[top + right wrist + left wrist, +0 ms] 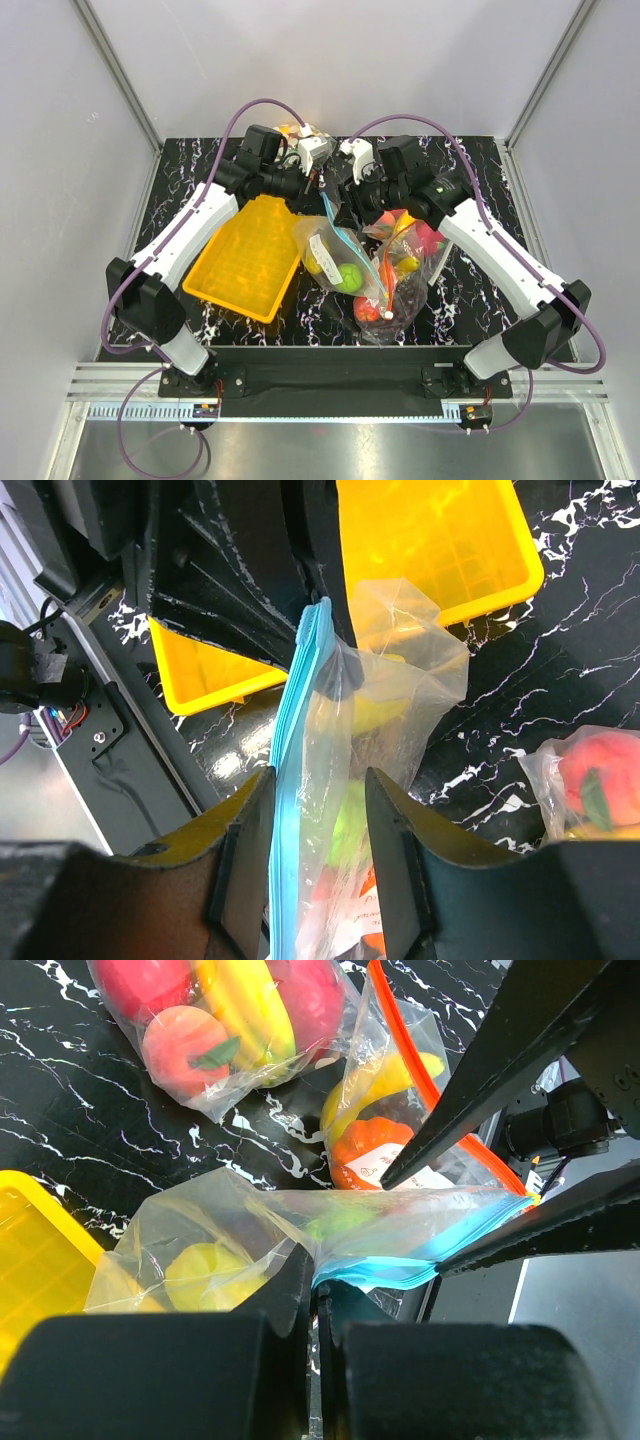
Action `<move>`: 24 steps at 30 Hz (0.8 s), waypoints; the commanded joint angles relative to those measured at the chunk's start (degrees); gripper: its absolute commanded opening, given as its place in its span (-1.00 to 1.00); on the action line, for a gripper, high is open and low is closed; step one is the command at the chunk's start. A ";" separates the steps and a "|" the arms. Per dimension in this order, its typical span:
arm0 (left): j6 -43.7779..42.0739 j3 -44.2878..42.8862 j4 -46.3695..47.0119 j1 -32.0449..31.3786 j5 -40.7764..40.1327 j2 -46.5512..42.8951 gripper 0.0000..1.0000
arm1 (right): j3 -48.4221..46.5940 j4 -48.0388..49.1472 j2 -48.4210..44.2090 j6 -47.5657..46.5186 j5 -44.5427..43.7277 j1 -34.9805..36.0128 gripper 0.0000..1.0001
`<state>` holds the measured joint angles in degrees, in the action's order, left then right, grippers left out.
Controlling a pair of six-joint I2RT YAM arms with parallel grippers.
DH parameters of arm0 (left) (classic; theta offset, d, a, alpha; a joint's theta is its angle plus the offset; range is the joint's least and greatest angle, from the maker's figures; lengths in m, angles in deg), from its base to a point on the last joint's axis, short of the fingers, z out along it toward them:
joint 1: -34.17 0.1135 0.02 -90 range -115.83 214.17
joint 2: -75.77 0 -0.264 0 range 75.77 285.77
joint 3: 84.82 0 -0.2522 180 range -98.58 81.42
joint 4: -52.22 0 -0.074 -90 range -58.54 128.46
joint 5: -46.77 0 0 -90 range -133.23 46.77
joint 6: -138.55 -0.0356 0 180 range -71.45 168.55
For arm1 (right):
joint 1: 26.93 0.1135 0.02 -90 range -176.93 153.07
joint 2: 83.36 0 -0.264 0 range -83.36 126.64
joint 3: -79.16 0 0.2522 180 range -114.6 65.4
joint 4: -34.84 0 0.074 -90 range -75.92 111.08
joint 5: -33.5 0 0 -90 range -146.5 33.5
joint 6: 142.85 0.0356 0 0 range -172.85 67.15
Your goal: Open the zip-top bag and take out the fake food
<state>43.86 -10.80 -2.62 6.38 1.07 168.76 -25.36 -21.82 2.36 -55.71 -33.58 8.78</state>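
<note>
My left gripper [315,1290] is clamping both fingers flat on the mouth of the zip-top bag [250,1220], which is stretching between my two grippers just right of the one yellow tray [245,255]. My right gripper [320,780] is straddling the blue zip strip [440,1245] with a narrow gap; whether it is pinching, I cannot tell. Inside, the fake food is showing two countable pieces: one green ball [350,277] and one yellow-green piece [205,1275]. Two other bags are lying farther right of the tray: a red-fruit bag [230,1020] and an orange-strip bag [400,1110].

A black white-veined tabletop [180,165] sits inside plain pale walls [330,60] with aluminium corner posts [113,70]
</note>
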 commanded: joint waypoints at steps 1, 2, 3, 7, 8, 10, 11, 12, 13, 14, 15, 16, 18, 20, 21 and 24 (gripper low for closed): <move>-1.20 -1.29 0.74 -0.33 -0.26 -0.79 -1.00 | -2.31 1.76 0.25 -0.58 -1.91 0.68 -0.05; -1.11 -1.38 0.74 -0.33 -0.26 -0.88 -1.00 | -2.49 1.94 0.25 -0.49 -1.91 0.77 -0.06; -1.11 -1.38 0.74 -0.33 -0.26 -0.88 -1.00 | -2.67 1.76 0.33 -0.49 -1.91 0.77 -0.05; -0.50 -1.64 0.82 -0.33 -0.26 -0.79 -1.00 | -3.81 0.45 1.39 -2.59 -4.63 2.44 0.00; -0.41 -1.73 0.91 -0.33 -0.17 -0.71 -1.00 | -4.24 0.10 1.56 -2.77 -5.16 2.88 0.00; -0.32 -1.82 0.91 -0.25 -0.35 -0.79 -1.00 | -4.07 -0.43 1.74 -2.69 -5.16 3.05 -0.01; -0.32 -1.73 0.83 -0.33 -0.43 -0.79 -1.00 | -3.99 -0.35 1.65 -2.60 -5.16 3.32 -0.03; -0.32 -1.64 0.83 -0.33 -0.61 -0.88 -1.00 | -3.81 -0.26 1.65 -2.51 -5.25 3.41 -0.06; -0.32 -1.64 0.83 -0.33 -0.52 -0.88 -1.00 | -3.64 -0.35 1.48 -2.33 -5.60 3.41 -0.08; -0.32 -1.38 0.83 -0.33 -0.78 -0.88 -1.00 | -3.63 -0.35 1.48 -2.33 -6.04 3.41 -0.08; -0.32 -1.29 0.83 -0.33 -0.70 -0.97 -1.00 | -3.72 -0.61 1.56 -2.51 -6.22 3.50 -0.09; -0.32 -1.20 0.83 -0.33 -0.79 -1.06 -1.00 | -3.72 -0.70 1.48 -2.60 -6.48 3.50 -0.11; -0.50 -1.03 0.91 -0.33 -1.14 -1.14 -1.00 | -3.72 -0.70 1.30 -2.77 -6.83 3.41 -0.13; -0.58 -0.76 0.91 -0.33 -1.49 -1.32 -1.00 | -3.81 -0.61 1.12 -2.60 -6.83 3.50 -0.11; -0.76 -0.76 0.83 -0.33 -1.58 -1.32 -1.00 | -3.81 -0.52 1.04 -2.42 -6.83 3.41 -0.10; -0.94 -0.76 0.48 -0.33 -1.67 -1.23 -1.00 | -3.81 -0.52 0.95 -1.81 -7.27 3.50 -0.09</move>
<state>43.86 -10.80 -2.62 6.36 -0.03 168.76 -26.96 -22.12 3.89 -57.39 -39.13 11.77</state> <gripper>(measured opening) 0.012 0.453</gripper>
